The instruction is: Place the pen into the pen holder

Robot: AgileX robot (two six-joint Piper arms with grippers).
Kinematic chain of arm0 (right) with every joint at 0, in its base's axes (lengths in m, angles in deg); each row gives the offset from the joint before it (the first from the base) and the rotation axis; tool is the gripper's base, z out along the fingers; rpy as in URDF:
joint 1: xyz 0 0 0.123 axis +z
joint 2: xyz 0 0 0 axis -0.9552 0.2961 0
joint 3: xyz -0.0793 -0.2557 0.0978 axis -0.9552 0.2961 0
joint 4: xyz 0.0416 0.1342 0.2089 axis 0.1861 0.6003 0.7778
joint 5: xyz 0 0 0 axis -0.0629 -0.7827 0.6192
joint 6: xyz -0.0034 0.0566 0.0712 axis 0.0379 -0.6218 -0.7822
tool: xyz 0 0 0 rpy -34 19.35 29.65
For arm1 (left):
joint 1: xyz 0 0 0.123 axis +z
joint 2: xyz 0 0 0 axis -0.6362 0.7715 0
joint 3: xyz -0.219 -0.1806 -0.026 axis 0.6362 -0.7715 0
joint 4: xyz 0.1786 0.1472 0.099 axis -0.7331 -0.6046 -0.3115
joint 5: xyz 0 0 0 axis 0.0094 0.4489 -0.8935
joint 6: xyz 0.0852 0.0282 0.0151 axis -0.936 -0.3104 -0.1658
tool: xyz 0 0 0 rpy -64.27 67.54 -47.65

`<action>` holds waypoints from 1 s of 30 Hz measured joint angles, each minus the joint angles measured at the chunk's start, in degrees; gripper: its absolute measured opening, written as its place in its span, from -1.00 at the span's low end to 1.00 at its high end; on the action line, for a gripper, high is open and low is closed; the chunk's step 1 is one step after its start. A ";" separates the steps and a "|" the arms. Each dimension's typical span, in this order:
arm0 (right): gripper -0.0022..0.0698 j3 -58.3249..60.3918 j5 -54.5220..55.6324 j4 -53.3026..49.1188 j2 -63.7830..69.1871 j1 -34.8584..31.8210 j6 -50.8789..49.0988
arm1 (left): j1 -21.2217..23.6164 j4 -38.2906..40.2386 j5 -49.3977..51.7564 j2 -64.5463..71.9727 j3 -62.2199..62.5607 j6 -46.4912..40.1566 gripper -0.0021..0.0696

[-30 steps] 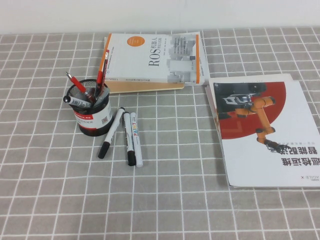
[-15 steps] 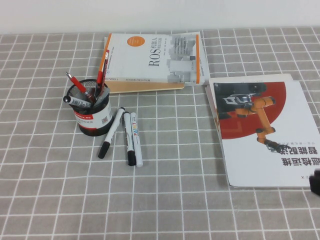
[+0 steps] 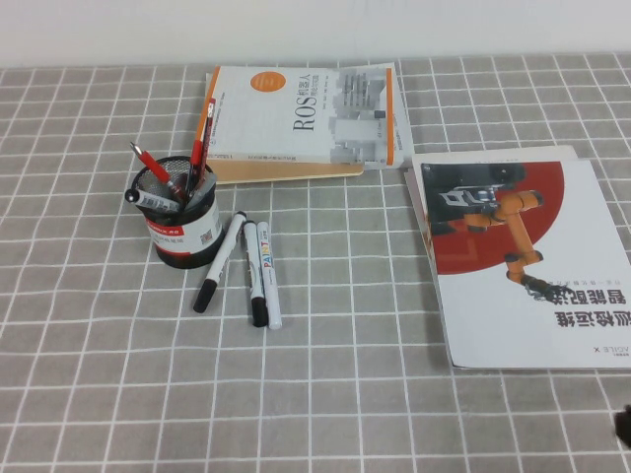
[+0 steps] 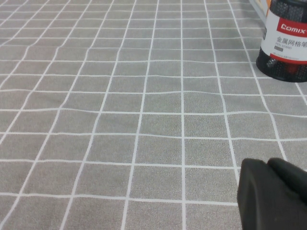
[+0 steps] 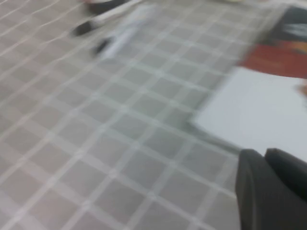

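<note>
The pen (image 3: 221,258) is lying beside the pen holder (image 3: 182,222), likely light, stiff and slippery, best pinched mid-shaft. The left gripper (image 4: 273,191) is hovering near the holder and the right gripper (image 3: 623,426) at the near right edge, both with jaws together.

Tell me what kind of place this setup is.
Probably a desk or study table staged for a test: a grey checked tablecloth, a pen holder with pens, loose markers and two robotics books.

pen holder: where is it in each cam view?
High view: pen holder stands left of centre, markers lying beside it.
Left wrist view: pen holder sits at the upper right edge, cut off by the frame.
Right wrist view: not clearly in it.
Shared landmark: grey checked tablecloth.
</note>
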 joint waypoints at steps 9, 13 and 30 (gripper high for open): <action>-0.97 10.96 5.78 -0.41 -15.32 -20.20 0.00 | 0.00 0.00 0.00 0.00 0.00 0.00 -0.96; -0.97 10.97 6.59 -2.42 -20.55 -29.83 0.00 | 0.00 0.00 0.00 0.00 0.00 0.00 -0.96; -0.97 11.07 -0.96 -0.83 -24.32 -39.95 1.22 | 0.00 0.00 0.00 0.00 0.00 0.00 -0.96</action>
